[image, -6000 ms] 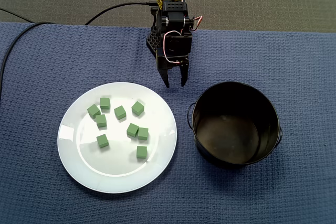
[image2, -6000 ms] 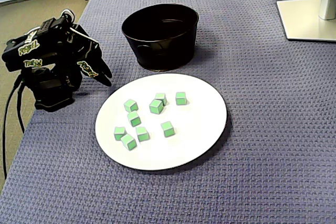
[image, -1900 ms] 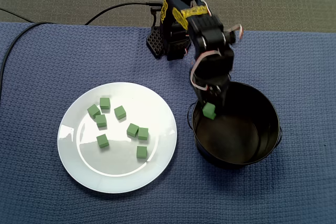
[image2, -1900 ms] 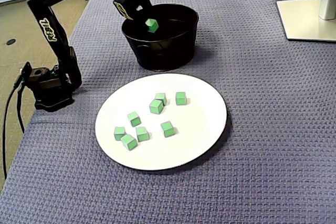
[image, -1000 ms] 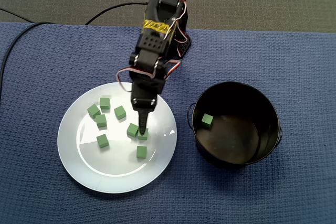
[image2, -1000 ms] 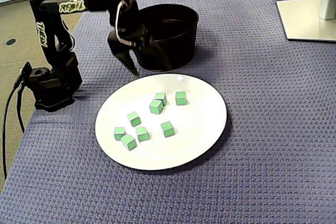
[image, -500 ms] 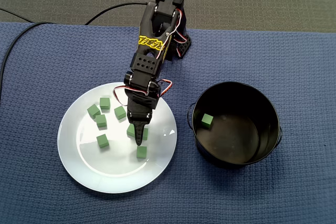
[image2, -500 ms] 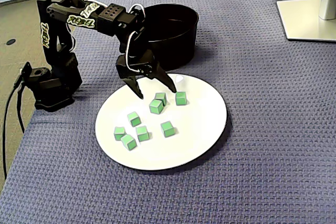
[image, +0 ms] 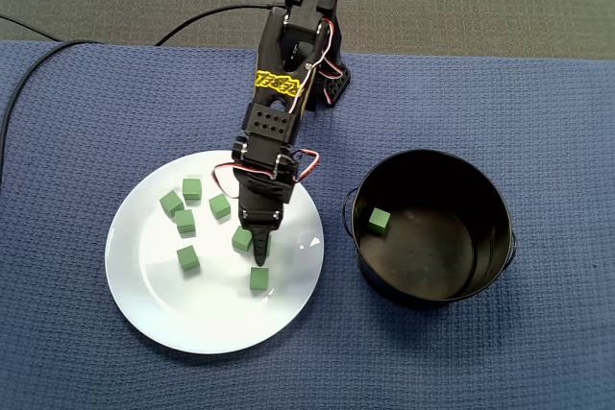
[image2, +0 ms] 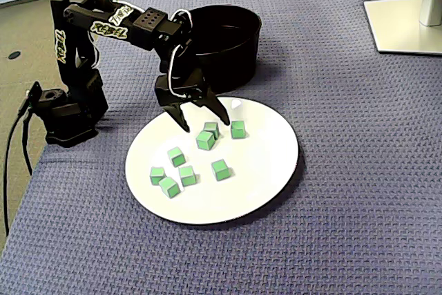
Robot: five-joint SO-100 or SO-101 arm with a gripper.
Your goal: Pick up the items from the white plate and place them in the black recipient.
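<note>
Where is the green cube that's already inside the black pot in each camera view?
In a fixed view: the green cube lies inside the black pot, by its left wall.
In a fixed view: not seen; the black pot's near wall hides its floor.
Shared landmark: the white plate beside the pot.
</note>
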